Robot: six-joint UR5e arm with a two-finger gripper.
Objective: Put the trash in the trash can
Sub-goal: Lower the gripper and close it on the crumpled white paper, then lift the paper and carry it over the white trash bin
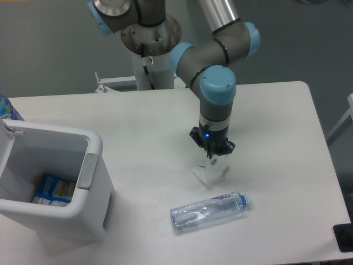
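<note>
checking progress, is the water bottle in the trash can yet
No, the water bottle lies on the table, apart from the trash can at the left.

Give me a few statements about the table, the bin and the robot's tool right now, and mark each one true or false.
1. The water bottle lies on its side on the table. True.
2. The tool is over the trash can. False: it is at the white wrapper, well to the right of the can.
3. The trash can is empty. False: a blue and yellow package lies inside.
4. The bottle is between the wrapper and the near table edge. True.
5. The bottle's cap points toward the trash can. False: it points right, away from it.
</note>
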